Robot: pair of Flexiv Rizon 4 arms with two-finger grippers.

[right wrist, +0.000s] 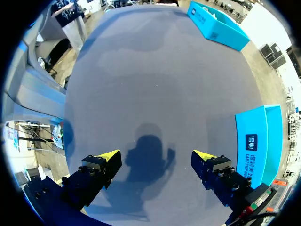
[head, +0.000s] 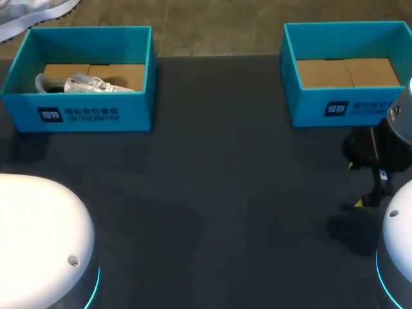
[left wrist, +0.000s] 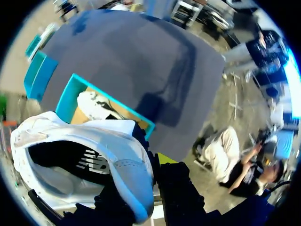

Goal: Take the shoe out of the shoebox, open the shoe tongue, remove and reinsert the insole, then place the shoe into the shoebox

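In the left wrist view a white shoe (left wrist: pixel 101 155) with a dark lining fills the space by the fingers. My left gripper (left wrist: pixel 151 181) is shut on the shoe's side wall, high above the table and outside the head view. Far below it stands a teal shoebox (left wrist: pixel 70 94) holding another white shoe (left wrist: pixel 94 106). The head view shows that shoebox (head: pixel 80 109) at the back left with the white shoe (head: pixel 80 84) lying inside. My right gripper (right wrist: pixel 155 157) hangs open over bare table, its yellow tips wide apart; it is at the right edge (head: pixel 356 187) in the head view.
A second teal box (head: pixel 347 106) (right wrist: pixel 256 146) with only a cardboard floor stands at the back right, just behind the right gripper, and beside that gripper in its wrist view. The dark table (head: pixel 219 193) stretches between the boxes and the front.
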